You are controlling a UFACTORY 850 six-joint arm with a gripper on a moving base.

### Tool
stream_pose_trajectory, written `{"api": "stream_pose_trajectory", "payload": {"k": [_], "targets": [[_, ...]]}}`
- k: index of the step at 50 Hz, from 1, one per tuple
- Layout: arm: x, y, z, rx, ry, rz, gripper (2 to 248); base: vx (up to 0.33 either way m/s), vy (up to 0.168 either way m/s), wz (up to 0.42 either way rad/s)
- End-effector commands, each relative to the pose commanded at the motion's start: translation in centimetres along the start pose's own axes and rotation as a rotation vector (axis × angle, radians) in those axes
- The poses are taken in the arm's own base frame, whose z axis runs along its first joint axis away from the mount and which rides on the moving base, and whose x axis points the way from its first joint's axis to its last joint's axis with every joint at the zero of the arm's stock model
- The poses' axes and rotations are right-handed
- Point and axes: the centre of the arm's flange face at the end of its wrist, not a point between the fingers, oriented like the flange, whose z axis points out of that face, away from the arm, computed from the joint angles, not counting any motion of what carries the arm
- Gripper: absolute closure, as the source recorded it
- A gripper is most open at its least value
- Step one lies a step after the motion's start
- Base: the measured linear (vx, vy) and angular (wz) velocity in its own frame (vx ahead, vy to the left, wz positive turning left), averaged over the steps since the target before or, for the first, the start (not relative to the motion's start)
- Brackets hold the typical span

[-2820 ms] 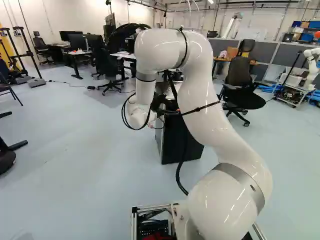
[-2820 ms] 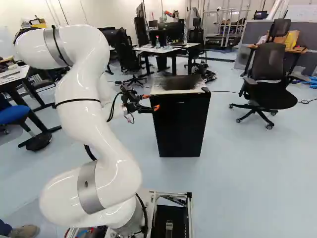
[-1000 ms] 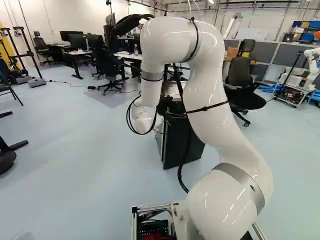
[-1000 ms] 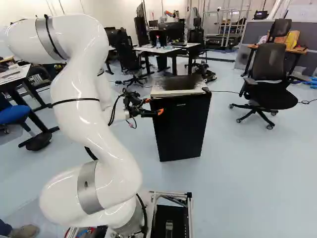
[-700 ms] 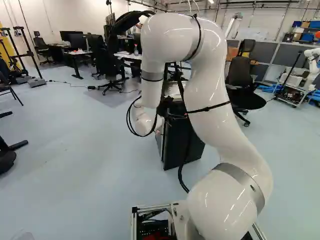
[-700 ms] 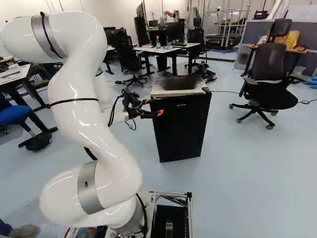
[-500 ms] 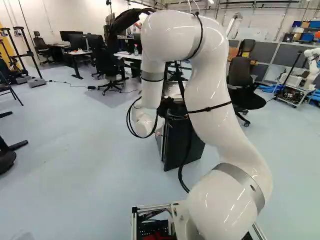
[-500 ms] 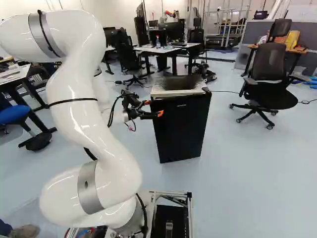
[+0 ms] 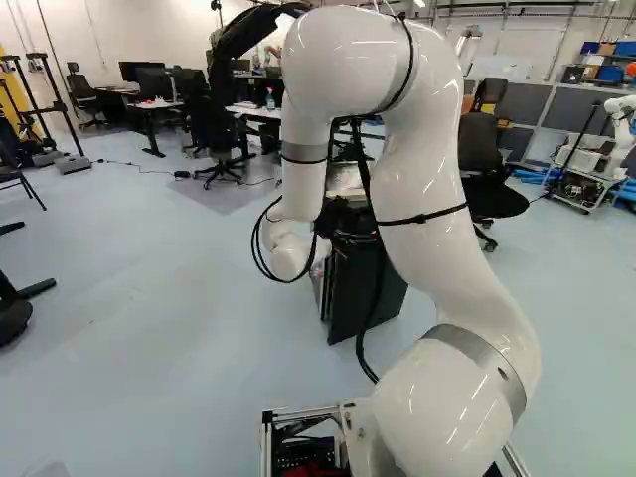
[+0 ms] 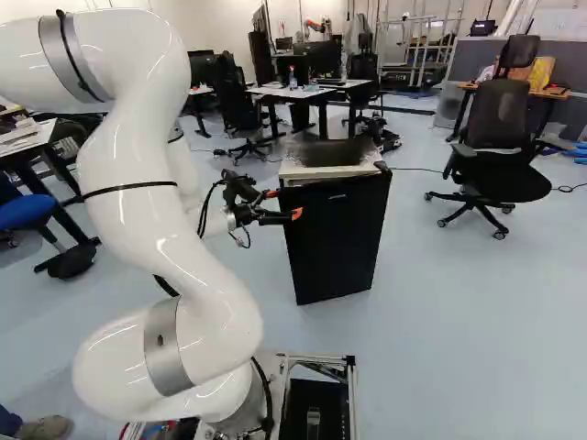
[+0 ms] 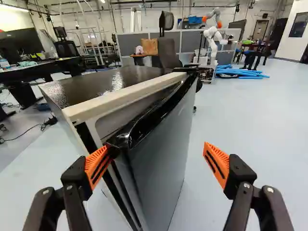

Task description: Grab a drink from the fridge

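Elbow (image 9: 350,62) higher, arm (image 10: 138,197) arched, gripper (image 10: 285,203) open at the fridge door (image 10: 336,243)

No readable text, label, brand, number or sign in any view. Small pale mark (image 10: 337,196) high on dark fridge door (image 10: 335,243) in right base view (likely print, but too small to make out). Papers (image 10: 18,139) on desk (image 10: 38,137) at left of same view: any writing too small to read. Pale board (image 9: 499,67) near back wall in left base view: faint marks, nothing legible.
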Motion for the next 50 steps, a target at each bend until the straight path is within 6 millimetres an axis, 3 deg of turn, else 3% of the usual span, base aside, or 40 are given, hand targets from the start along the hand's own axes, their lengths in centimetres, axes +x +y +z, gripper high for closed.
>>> {"api": "stream_pose_trajectory", "payload": {"k": [50], "targets": [[0.0, 5.7, -3.5, -0.064, 0.001, -0.061, 3, 0.000, 0.000, 0.000]]}}
